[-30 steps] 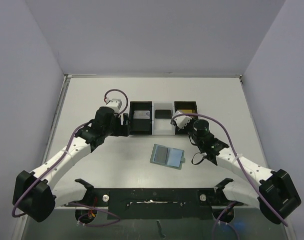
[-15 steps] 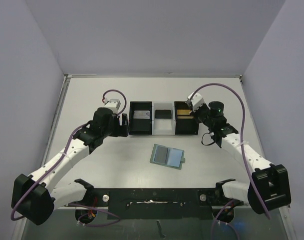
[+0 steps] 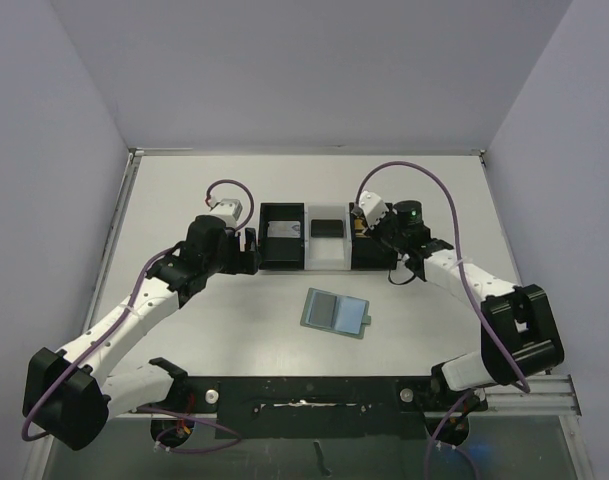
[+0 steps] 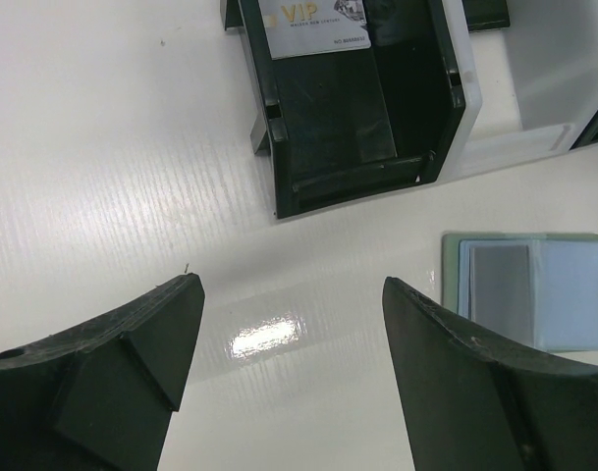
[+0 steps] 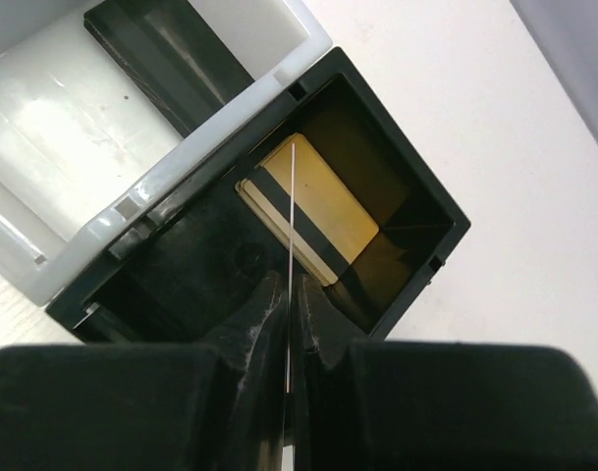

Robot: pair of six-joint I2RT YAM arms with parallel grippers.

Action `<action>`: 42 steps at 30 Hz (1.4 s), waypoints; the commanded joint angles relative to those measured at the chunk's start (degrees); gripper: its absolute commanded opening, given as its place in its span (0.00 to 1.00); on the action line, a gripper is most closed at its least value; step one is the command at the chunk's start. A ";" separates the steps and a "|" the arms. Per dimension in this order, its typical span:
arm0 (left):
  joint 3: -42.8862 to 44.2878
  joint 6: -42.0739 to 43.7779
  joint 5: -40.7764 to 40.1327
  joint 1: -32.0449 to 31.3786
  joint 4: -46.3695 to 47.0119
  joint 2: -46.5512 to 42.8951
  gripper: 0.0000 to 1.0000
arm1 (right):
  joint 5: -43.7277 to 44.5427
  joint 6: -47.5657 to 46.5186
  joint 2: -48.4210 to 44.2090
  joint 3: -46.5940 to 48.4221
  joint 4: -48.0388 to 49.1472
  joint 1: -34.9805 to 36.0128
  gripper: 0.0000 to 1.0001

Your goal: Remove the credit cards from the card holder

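My left arm reaches forward and to the right. The left gripper is spread wide and empty over the white table, just short of the left black bay of the black-and-clear three-compartment tray. My right arm angles in from its base toward the tray. The right gripper is pinched tight on a thin pale card seen edge-on, above the right bay where a gold card with a black stripe lies. The open grey-green card holder with pale blue pockets lies flat nearer me, apart from the tray, with bare table all round it.
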 commanded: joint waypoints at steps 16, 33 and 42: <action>-0.01 0.80 2.84 0.26 3.12 -1.08 0.73 | 5.96 -15.29 12.28 9.59 3.51 1.71 0.03; 0.13 0.89 2.74 0.14 3.03 -0.90 0.73 | 6.07 -19.79 19.83 13.37 1.40 2.11 0.07; 0.12 0.80 3.02 0.23 2.95 -1.02 0.73 | 3.99 -18.46 21.70 14.85 -4.07 2.20 0.20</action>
